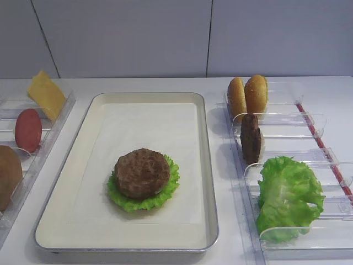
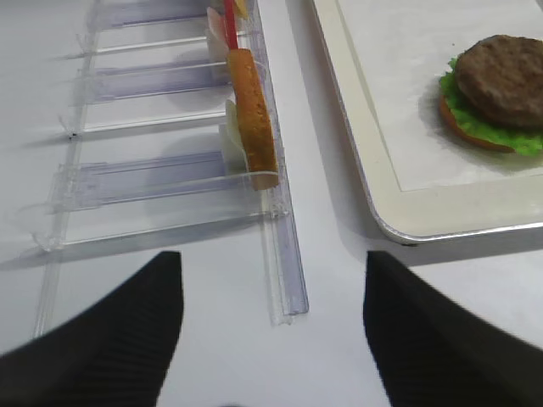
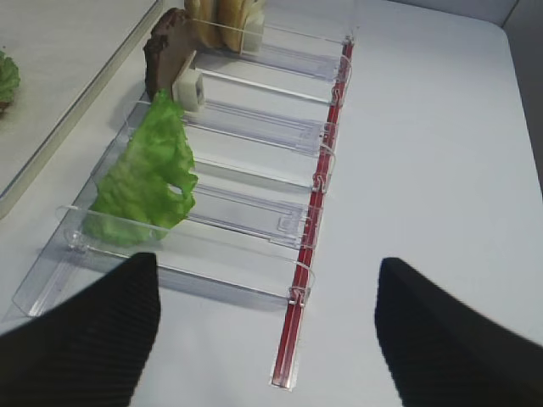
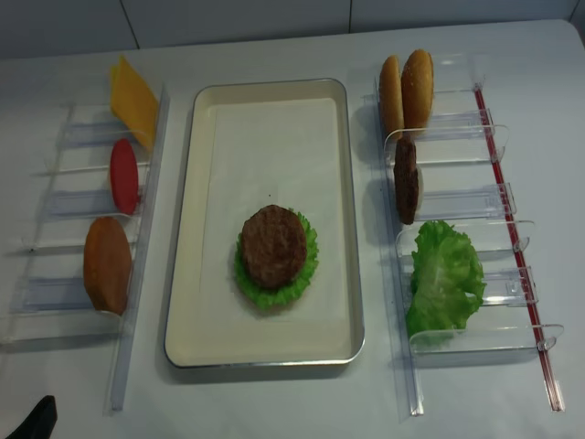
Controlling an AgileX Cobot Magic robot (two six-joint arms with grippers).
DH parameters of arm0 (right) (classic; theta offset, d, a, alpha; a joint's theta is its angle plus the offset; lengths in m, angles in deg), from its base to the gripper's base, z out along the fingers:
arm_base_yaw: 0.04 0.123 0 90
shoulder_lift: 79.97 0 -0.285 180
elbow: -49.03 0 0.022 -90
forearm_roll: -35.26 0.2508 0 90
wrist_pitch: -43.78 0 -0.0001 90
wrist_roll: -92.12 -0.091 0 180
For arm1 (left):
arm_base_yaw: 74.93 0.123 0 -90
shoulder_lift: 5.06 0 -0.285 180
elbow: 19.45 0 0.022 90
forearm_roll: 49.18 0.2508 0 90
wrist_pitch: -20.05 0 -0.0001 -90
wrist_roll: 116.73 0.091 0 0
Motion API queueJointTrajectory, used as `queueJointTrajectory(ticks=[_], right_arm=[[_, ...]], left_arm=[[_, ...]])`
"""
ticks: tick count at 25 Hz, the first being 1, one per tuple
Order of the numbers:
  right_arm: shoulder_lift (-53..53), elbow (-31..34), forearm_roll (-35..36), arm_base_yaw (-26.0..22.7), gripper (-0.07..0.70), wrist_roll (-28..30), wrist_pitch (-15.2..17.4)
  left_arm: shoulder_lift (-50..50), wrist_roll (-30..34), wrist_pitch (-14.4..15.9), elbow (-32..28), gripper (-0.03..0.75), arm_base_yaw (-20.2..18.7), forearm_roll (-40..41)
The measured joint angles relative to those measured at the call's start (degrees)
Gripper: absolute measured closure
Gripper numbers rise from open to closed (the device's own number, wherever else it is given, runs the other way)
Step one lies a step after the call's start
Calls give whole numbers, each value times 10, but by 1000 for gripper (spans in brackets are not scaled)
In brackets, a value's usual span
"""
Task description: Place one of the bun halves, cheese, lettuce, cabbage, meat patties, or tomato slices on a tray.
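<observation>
Two high views face tray (image 1: pixel 207 165); wrist views low, near racks, probably angled

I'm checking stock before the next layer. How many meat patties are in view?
2. One meat patty lies on the lettuce on the tray; another patty stands on edge in the right rack. More could be hidden behind it.

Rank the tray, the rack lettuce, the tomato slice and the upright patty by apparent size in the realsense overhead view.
1. tray
2. lettuce
3. tomato slice and upright patty: both seen edge-on and look about alike, so unranked.
</observation>
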State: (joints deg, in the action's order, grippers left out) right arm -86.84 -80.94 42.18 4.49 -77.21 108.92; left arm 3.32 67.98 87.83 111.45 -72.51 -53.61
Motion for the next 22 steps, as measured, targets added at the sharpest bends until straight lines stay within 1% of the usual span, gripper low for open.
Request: queueJointTrajectory(ticks=[22], right_arm=[[0,0,0,0,89,0,0]], left_arm=[[0,0,0,0,286,0,0]])
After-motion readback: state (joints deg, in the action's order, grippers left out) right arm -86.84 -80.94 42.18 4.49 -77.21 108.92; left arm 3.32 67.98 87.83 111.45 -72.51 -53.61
